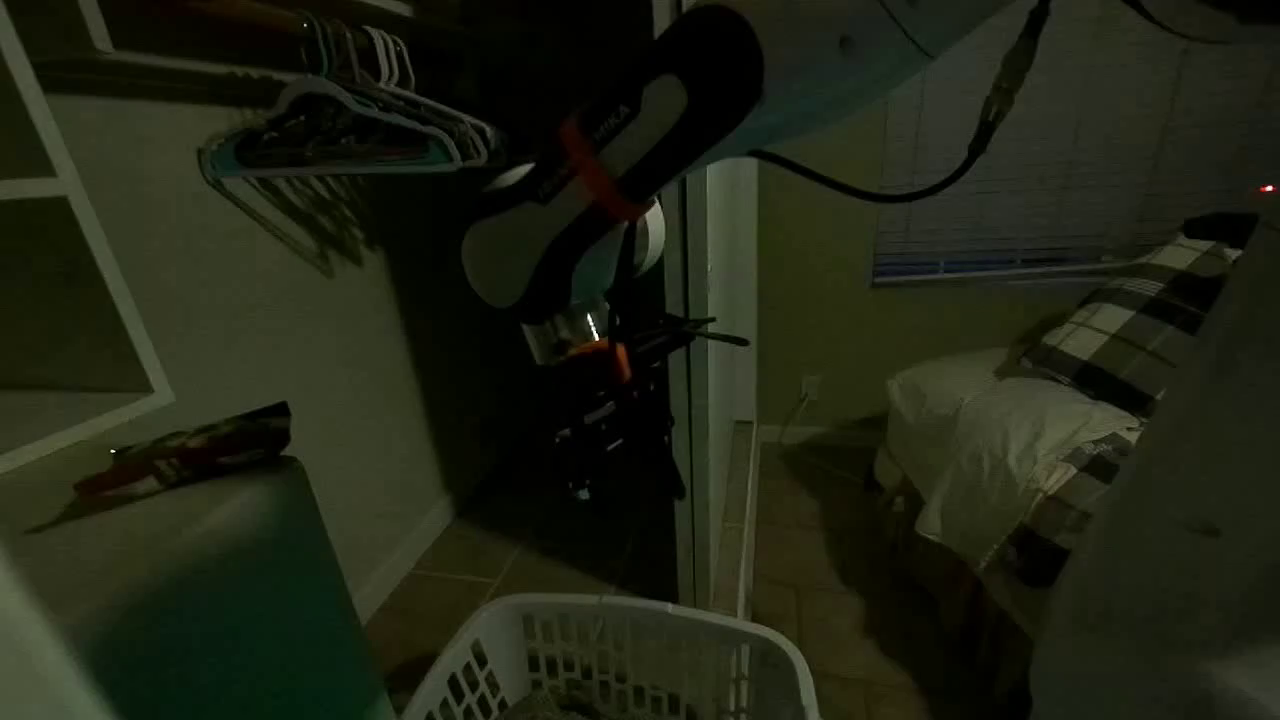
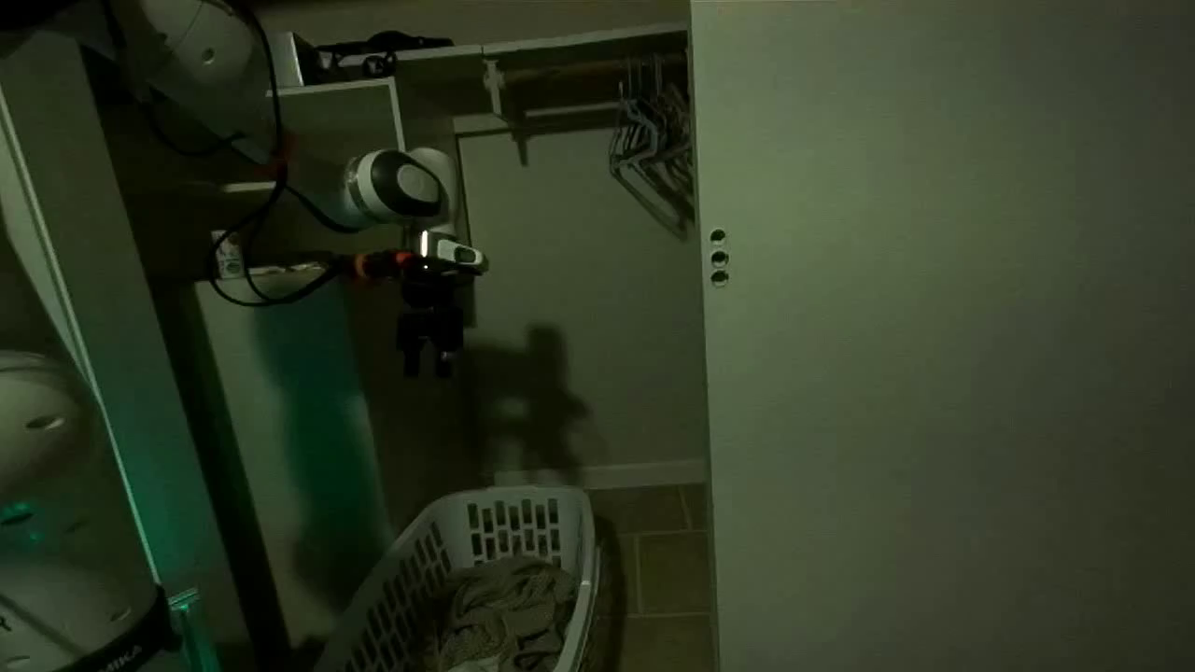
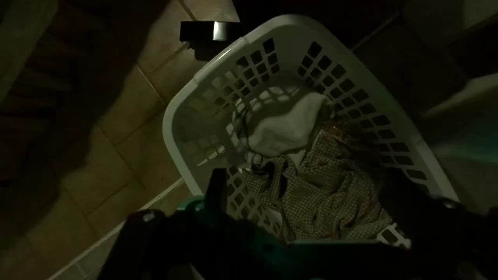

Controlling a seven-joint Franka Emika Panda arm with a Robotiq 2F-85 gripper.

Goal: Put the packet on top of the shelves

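The packet is dark, crinkly and reddish with light markings. It lies on the green flat-topped cabinet in an exterior view; in an exterior view what looks like its thin edge shows behind cables. The shelves are white-framed with open compartments, behind and above the packet; their frame also shows in an exterior view. My gripper points down, apart from packet and shelves, above the laundry basket. Its fingers are spread and empty in an exterior view and the wrist view. The packet is out of the wrist view.
A white lattice basket with clothes stands on the floor below the gripper. Hangers hang from a rail. A sliding door borders the closet. A bed stands outside. Dark items lie on the upper shelf.
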